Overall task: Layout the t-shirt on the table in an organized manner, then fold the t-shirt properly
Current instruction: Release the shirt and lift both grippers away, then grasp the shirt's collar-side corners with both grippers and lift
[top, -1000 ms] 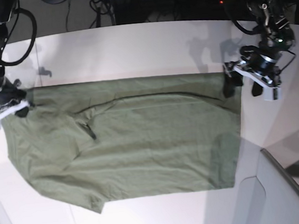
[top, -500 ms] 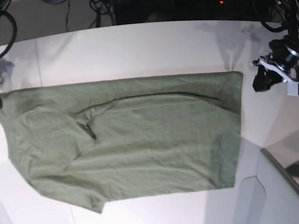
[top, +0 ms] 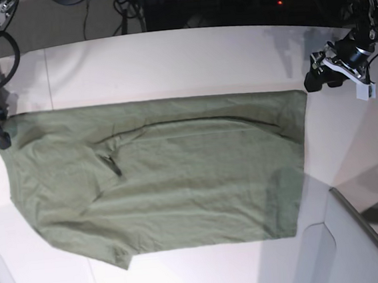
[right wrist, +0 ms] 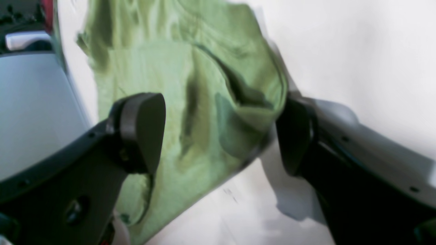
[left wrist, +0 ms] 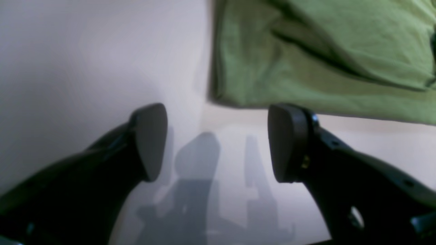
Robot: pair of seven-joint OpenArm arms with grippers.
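Left gripper point(top: 321, 78) now clear of the t-shirt point(top: 166, 177), jaws apart.

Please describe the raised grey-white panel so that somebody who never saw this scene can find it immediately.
Start from the white table, where the olive-green t-shirt lies spread out. Follow the shirt's edge to its lower corner on the picture's right side in the base view. Just beyond it sits the raised panel: unlike the flat tabletop, it is greyer and carries a dark rim along its slanted edge.

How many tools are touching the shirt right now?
At most 1. The left tool hangs open over bare table, clear of the t-shirt. The right tool is open over the shirt's corner; contact there is unclear.
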